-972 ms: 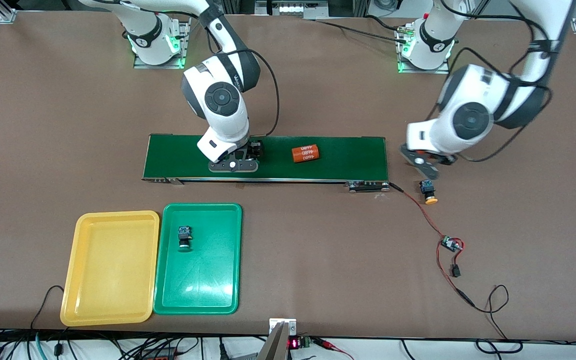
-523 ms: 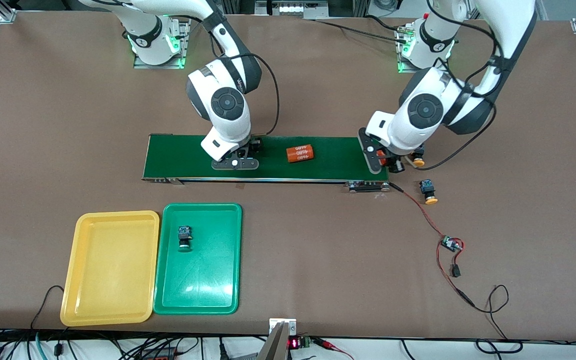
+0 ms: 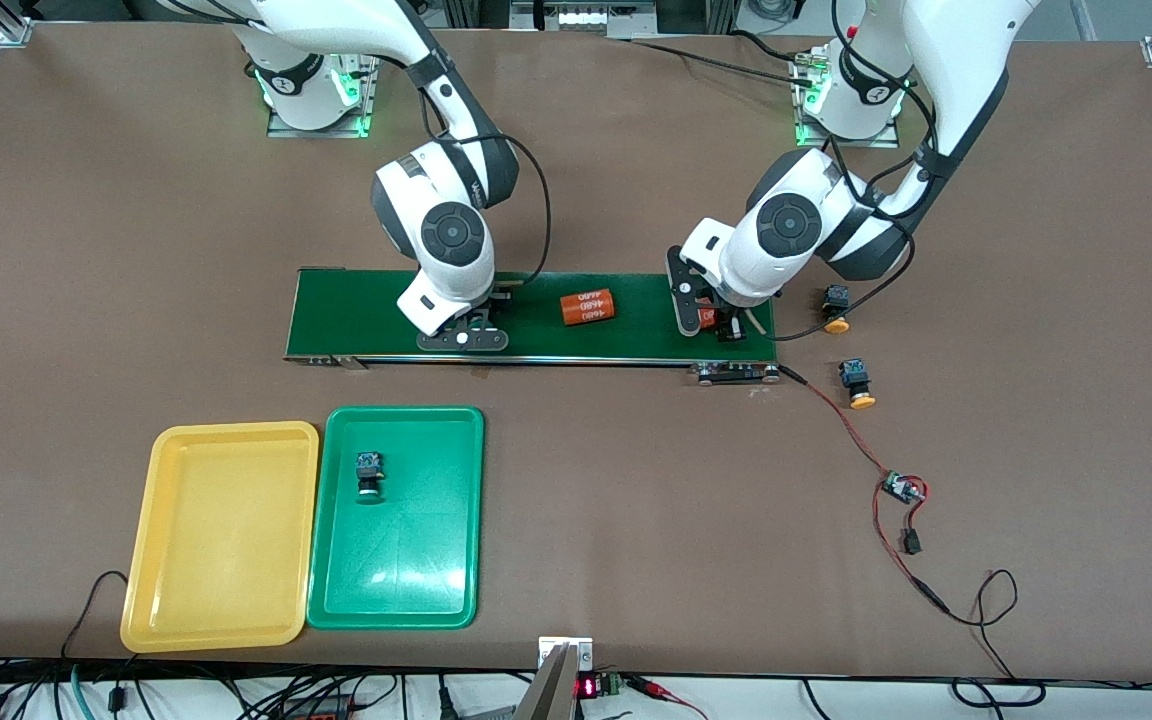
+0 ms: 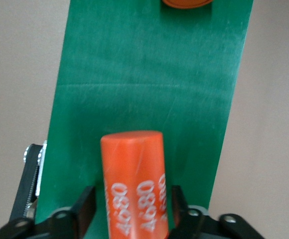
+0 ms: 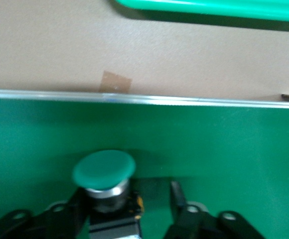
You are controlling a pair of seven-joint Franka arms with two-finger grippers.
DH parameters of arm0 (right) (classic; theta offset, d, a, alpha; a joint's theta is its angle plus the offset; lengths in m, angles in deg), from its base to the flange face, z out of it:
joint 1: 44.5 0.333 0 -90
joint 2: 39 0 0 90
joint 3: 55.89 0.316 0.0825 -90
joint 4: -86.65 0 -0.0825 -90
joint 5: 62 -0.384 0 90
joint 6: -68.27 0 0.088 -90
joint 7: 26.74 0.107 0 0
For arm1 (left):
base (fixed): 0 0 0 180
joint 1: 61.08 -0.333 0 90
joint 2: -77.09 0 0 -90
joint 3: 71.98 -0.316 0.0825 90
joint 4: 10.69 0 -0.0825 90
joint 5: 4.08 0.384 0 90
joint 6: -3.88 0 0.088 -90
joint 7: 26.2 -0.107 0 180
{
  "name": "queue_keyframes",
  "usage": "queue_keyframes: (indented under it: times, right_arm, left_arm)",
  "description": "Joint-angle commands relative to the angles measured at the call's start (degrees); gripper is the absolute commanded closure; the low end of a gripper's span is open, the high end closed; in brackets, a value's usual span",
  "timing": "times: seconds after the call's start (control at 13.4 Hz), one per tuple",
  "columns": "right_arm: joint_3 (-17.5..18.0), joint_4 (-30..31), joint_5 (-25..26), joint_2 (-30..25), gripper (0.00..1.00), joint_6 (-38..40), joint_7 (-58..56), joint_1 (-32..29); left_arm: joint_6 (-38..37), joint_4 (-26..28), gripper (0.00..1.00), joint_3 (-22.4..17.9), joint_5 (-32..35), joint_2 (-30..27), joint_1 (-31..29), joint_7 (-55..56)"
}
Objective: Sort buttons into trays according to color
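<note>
My right gripper (image 5: 129,196) is low on the dark-green belt (image 3: 356,310), open around a green button (image 5: 104,174); the button rests against one finger, with a gap to the other. My left gripper (image 4: 132,199) is over the belt's end by the left arm, open, with an orange cylinder (image 4: 133,184) lying loose between its fingers. Another green button (image 3: 368,473) lies in the green tray (image 3: 406,560). The yellow tray (image 3: 221,540) beside it holds nothing. Two yellow-orange buttons (image 3: 835,308) (image 3: 857,384) lie on the table off the belt's end.
A second orange cylinder (image 3: 588,306) lies mid-belt between the two grippers. A red-and-black wire runs from the belt's end to a small circuit board (image 3: 904,488) and on toward the front edge. Cables hang along the front edge.
The left arm swung from above the table onto the belt's end with a cylinder, and its fingers opened. The right gripper's fingers narrowed around the green button. The mid-belt cylinder drifted toward the right arm's end.
</note>
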Motion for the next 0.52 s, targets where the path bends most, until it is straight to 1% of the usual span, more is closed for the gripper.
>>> queue_keyframes:
  times: [0.0, 0.07, 0.15, 0.22, 0.3, 0.45]
  right_arm:
    - [0.34, -0.73, -0.73, -1.04, 0.83, 2.59, -1.69, -1.77]
    - [0.34, -0.92, -0.73, -1.57, 0.87, 2.95, -1.69, -2.47]
    - [0.34, -0.92, -0.73, -2.27, 0.90, 3.04, -1.86, -3.18]
    - [0.34, -1.09, -0.73, -2.80, 0.91, 2.96, -2.39, -3.88]
    - [0.25, -1.44, -0.73, -3.15, 0.91, 2.96, -3.35, -4.58]
    - [0.16, -4.33, -0.64, -3.24, 0.91, 2.96, -5.11, -7.04]
  left_arm:
    - [-3.42, -0.42, 0.00, -0.17, -0.79, -4.05, -1.14, -0.34]
    - [-5.70, -0.86, 0.00, -1.13, -1.14, -6.07, -1.32, -0.26]
    - [-8.24, -1.12, 0.00, -3.14, -1.75, -8.78, -1.32, -0.08]
    - [-10.97, -1.47, 0.00, -5.43, -4.80, -11.33, -1.23, 0.79]
    - [-12.91, -1.74, 0.00, -8.84, -7.71, -12.93, -0.80, 2.80]
    - [-14.76, -2.96, 0.00, -14.65, -9.66, -14.00, -0.44, 5.80]
